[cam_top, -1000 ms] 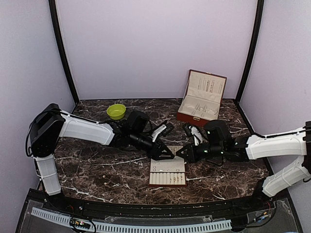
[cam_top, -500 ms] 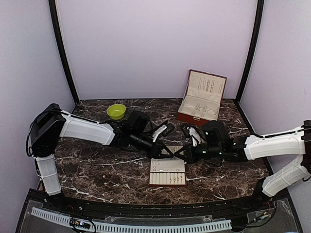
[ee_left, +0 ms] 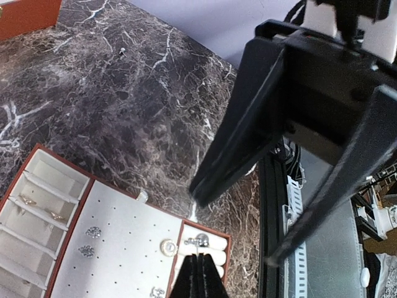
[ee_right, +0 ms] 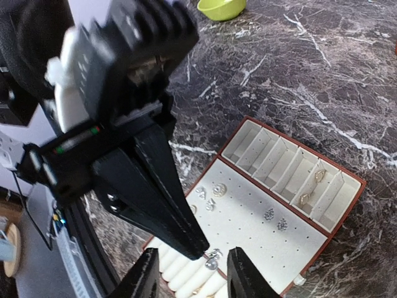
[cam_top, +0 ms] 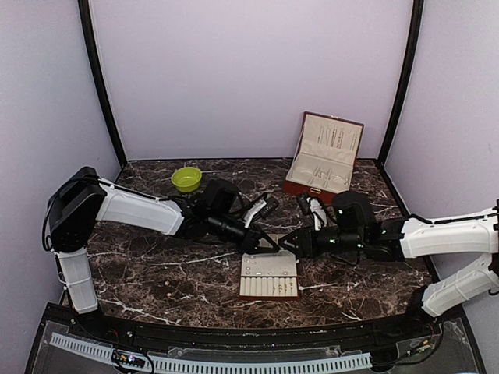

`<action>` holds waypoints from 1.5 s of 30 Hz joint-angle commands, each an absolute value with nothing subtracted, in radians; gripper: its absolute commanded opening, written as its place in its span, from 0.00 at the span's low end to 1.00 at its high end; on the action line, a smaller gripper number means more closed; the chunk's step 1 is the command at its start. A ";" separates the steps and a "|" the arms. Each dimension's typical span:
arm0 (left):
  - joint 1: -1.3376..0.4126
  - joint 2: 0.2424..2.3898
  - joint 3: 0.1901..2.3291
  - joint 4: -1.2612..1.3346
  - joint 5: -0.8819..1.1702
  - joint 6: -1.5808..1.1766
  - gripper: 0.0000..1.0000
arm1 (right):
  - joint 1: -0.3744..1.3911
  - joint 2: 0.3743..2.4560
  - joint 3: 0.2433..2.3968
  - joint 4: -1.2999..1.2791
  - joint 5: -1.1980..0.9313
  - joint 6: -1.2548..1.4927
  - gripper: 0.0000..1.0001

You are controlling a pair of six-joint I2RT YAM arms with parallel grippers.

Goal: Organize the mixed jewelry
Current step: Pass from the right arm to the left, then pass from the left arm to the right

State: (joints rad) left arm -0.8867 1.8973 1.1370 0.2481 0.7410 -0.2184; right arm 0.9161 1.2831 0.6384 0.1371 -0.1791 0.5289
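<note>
Dark marble table (cam_top: pixel 156 265) bears a beige slotted tray with brown edge (cam_top: pixel 269 297); tiny silvery studs (ee_right: pixel 211 187) dot its pad (ee_left: pixel 124 236), too small to show any heading. Left gripper (ee_left: pixel 199 264), pressed together, holds a silvery stud (ee_left: pixel 201 239) at its fingertips, above the tray; right gripper (ee_right: pixel 195 267) stands spread beside it.

Lime bowl (cam_top: pixel 186 185), slotted tray (cam_top: pixel 257 288) (brown-edged)

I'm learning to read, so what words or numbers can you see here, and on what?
None: no words, numbers or signs can be read in any view.
The slotted tray, the open jewelry box and the green bowl show no print.
Any marks on the arms are too small or blurred to read.
</note>
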 commanded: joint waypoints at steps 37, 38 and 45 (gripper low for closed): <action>-0.802 1.620 0.914 0.763 0.964 -0.390 0.00 | 0.886 1.250 0.645 0.608 -0.449 0.780 0.25; -0.801 1.618 0.913 0.761 0.960 -0.388 0.00 | 0.890 1.254 0.647 0.602 -0.447 0.777 0.25; -0.801 1.610 0.908 0.746 0.938 -0.372 0.00 | 0.913 1.293 0.670 0.580 -0.441 0.772 0.20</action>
State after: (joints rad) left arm -0.8013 1.6638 0.9207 0.7353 0.9482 -0.3882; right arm 0.8970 1.2747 0.6388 0.5735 -0.4339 0.7841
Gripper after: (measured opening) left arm 0.010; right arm 0.213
